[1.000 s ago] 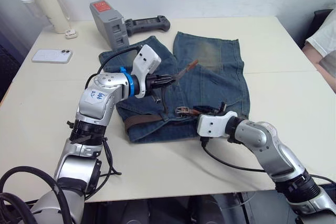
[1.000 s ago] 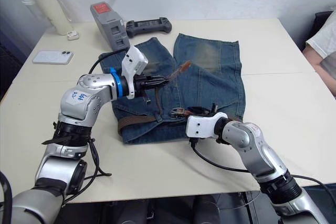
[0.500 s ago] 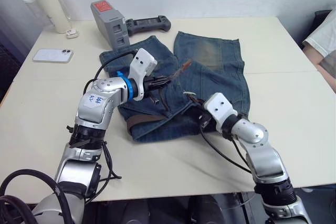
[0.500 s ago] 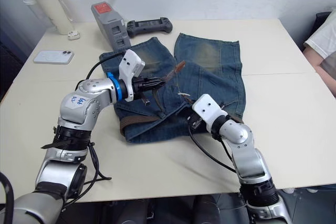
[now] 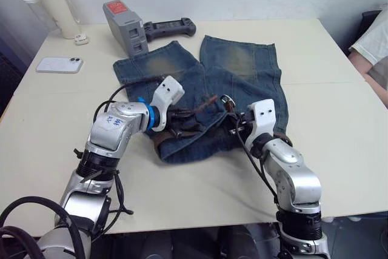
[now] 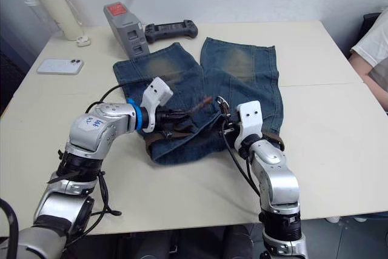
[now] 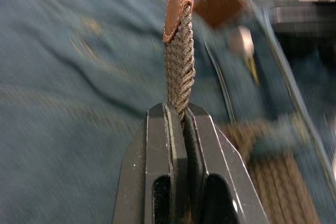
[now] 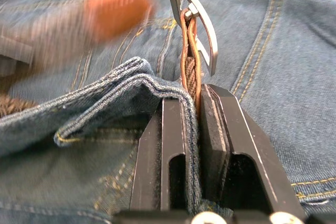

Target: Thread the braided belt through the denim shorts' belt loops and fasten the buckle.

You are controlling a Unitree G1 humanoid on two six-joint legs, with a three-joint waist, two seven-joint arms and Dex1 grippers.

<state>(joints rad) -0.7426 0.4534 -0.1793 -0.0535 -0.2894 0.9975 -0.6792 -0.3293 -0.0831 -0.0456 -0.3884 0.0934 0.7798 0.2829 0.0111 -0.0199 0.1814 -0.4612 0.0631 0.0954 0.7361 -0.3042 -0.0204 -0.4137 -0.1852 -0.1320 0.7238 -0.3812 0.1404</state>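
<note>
- The faded blue denim shorts with yellowish worn patches are lying on the pale worktop, legs pointing away from the robot; the waistband is bunching up between the two arms.
- The left claw is clamping its two black fingers on the long brown braided belt just behind its darker leather tip; the tip is sticking out past the fingers above the denim, toward the right arm.
- The right claw is pinching the belt's other end together with a fold of the waistband; the small silver metal frame buckle is standing up just beyond its fingertips.
- More of the belt is showing as a brown band along the near waistband, below the left claw.
- On the far left of the worktop a cream bottle, a white phone, a grey box and a black controller are resting, apart from the shorts.
- A person's sleeve and arm are showing at the right edge.
</note>
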